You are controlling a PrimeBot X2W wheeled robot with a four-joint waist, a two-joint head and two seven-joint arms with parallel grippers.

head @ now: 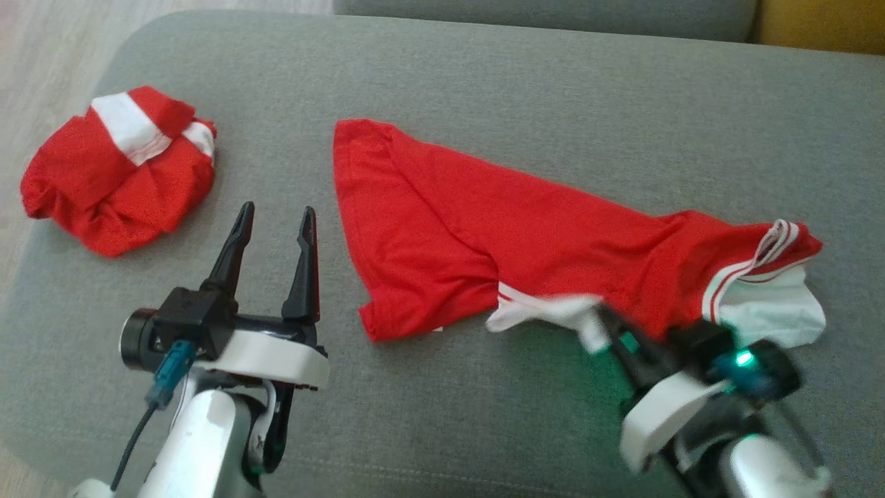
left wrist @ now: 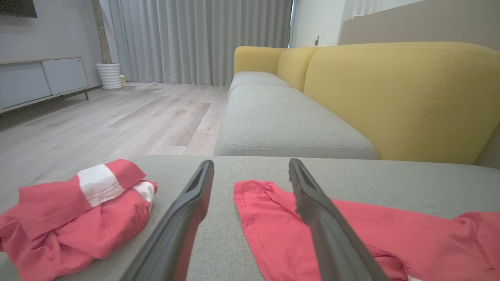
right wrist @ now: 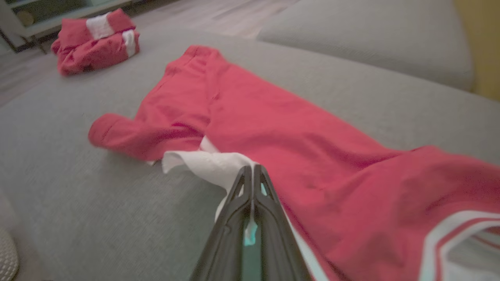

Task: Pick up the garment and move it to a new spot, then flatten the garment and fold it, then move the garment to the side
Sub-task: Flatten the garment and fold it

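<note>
Garment (head: 525, 235) is lying stretched across the middle of the grey sofa cushion (head: 484, 76), red with white trim, running from about 10 o'clock down to 4 o'clock in the head view. Right gripper (head: 593, 324) is pinching the white hem flap (right wrist: 203, 164) at the garment's 6 o'clock edge, fingers pressed tight together on it. Left gripper (head: 276, 214) is hanging spread wide off the garment's 9 o'clock side, holding nothing. I'm guessing we're early in the flattening bit: it's looking rumpled, the striped end (head: 774, 256) at 3 o'clock is bunching up, and folding plus moving it aside are both left to do. Another red-and-white bundle (head: 117, 166) is sitting over at 10 o'clock; can't tell if that's a finished one. Right gripper is coming out blurry in the head view, so I'm not seeing how many layers it's grabbing.
</note>
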